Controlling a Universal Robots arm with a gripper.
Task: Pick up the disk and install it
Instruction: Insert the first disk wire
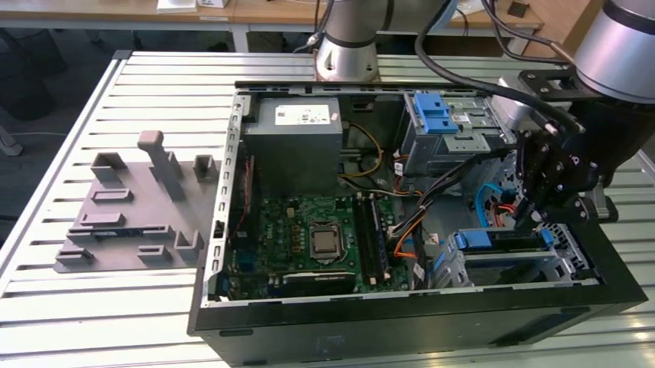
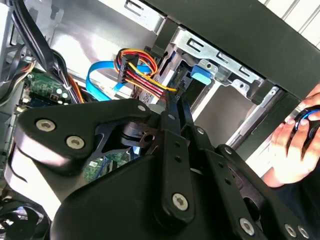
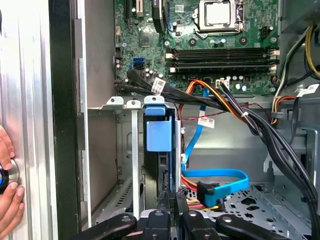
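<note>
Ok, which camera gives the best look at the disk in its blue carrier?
The first wrist view: the disk faces the camera head-on, its blue carrier standing in the metal drive cage. The exterior view shows the disk's blue edge from above, below the gripper. The second wrist view catches just a blue tab.

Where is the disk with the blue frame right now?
The disk sits in the metal drive cage inside the open computer case, on the exterior view's right, just below the gripper and right of the motherboard.
</note>
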